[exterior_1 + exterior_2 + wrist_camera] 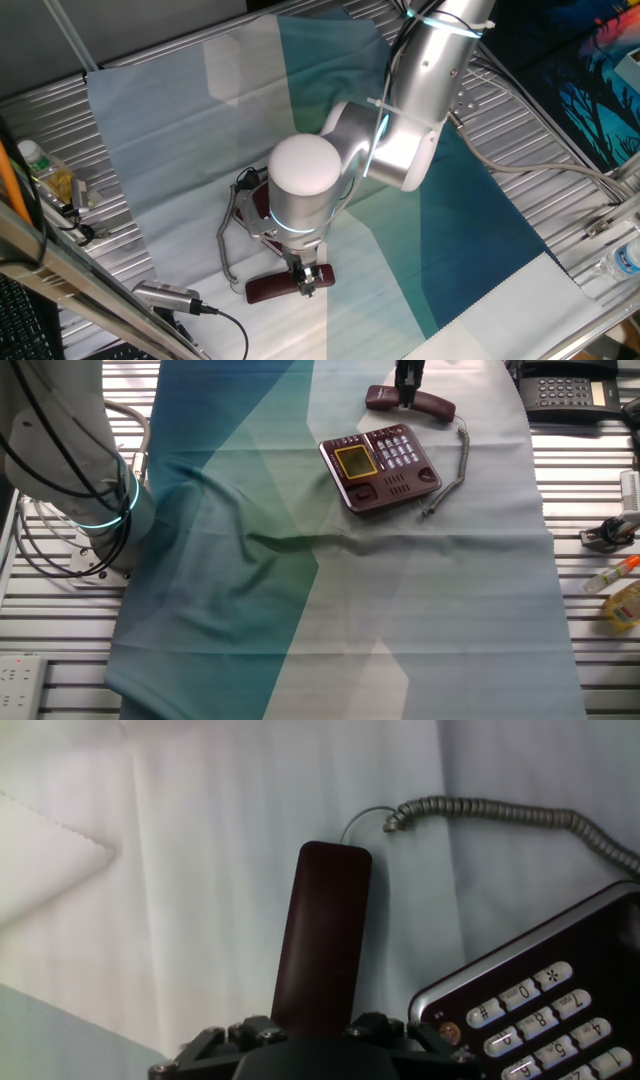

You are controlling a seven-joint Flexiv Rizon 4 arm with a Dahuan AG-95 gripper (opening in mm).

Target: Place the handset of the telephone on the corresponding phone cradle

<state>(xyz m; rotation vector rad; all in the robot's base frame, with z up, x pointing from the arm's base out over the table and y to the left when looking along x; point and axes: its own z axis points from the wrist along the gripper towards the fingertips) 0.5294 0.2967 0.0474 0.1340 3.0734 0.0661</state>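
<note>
Down at the handset (410, 401) sits the pincer (407, 398), its dark fingers (303, 281) placed at the middle of the maroon bar, one on each long side. In the hand view the bar (322, 935) runs straight up from between the finger bases, so the pincer looks closed on it, though the fingertips themselves are out of sight there and I cannot tell how firmly they press. The handset lies flat on the pale cloth (440, 610) that covers the table (590, 600), off the phone. In one fixed view it (272, 289) shows as a dark bar just below the arm's white wrist (305, 180), which hides most of the phone base.

The telephone (380, 467) rests close beside the handset but apart from it, with its yellowish display (353, 461) and rows of white buttons (397, 449) facing up. The phone cradle cannot be made out clearly in any view. In the hand view the keypad corner (540, 1010) lies to the right of the handset with a strip of cloth between them.

A grey coiled cord (452, 475) runs along the side of the phone; in the hand view it (500, 815) leads by a thin wire to the far end of the handset.
</note>
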